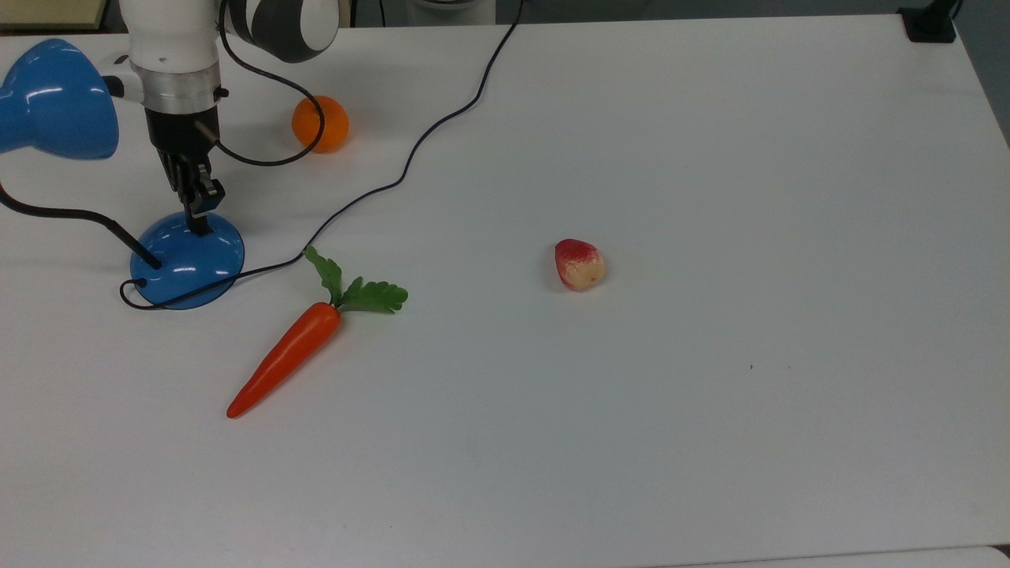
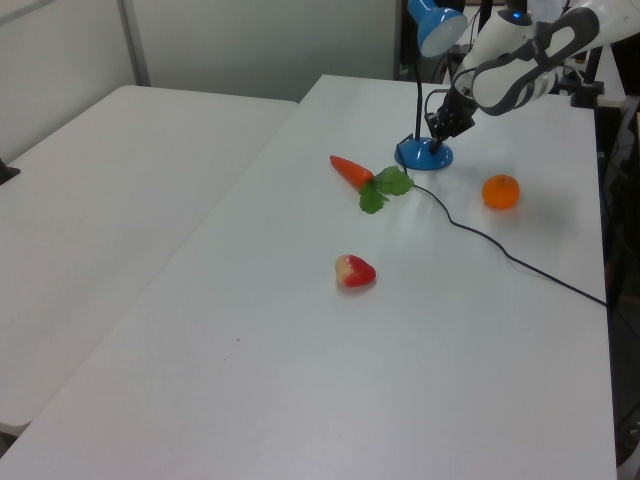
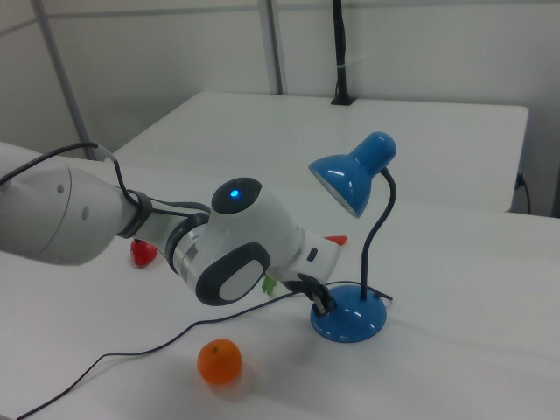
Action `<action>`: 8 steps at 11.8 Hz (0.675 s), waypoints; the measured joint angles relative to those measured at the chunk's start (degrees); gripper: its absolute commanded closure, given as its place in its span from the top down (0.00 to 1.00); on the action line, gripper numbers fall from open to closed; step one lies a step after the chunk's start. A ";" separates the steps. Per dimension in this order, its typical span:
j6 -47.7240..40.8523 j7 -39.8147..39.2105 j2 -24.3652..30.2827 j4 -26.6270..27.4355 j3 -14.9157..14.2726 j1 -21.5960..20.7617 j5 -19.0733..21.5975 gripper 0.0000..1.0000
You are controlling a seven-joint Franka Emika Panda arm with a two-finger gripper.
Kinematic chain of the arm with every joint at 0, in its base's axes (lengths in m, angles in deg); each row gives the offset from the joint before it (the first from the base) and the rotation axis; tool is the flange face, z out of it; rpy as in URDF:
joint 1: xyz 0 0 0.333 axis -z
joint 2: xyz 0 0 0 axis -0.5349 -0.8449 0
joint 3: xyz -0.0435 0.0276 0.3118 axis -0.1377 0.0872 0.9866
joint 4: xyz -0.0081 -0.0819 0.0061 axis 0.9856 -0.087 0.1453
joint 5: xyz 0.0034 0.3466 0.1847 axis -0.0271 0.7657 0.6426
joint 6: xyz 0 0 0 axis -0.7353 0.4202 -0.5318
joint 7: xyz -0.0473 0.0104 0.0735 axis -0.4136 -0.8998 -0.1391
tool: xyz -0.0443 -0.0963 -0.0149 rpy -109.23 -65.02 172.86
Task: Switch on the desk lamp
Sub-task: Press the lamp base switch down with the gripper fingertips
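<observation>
The desk lamp stands at the top view's left, with a glossy blue cone shade (image 1: 54,101), a black bent neck and a round blue base (image 1: 189,267). No glow shows from the shade (image 3: 348,180). My gripper (image 1: 199,227) points down at a slant with its fingers shut together, and their tips rest on the far top of the base, hiding the switch. In the left view the gripper (image 2: 438,139) sits just over the base (image 2: 424,156). In the right view the gripper (image 3: 322,303) touches the base's (image 3: 352,320) near-left edge.
The lamp's black cord (image 1: 410,158) snakes from the base toward the table's far edge. An orange (image 1: 319,124) lies behind the base, a toy carrot (image 1: 288,351) in front of it, and a red-and-cream strawberry (image 1: 579,264) near mid-table. A black clamp (image 1: 931,24) sits at the far right corner.
</observation>
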State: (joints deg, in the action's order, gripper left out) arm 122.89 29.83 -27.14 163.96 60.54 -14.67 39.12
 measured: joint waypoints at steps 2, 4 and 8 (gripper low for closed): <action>0.00 0.00 -0.03 0.01 -0.01 0.27 0.02 0.00; 0.80 0.15 -0.29 0.03 0.00 0.26 0.20 0.00; 2.11 0.45 -1.10 -0.36 0.00 0.23 0.26 0.00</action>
State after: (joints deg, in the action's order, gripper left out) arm 125.00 30.28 -28.24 163.60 60.54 -14.44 39.38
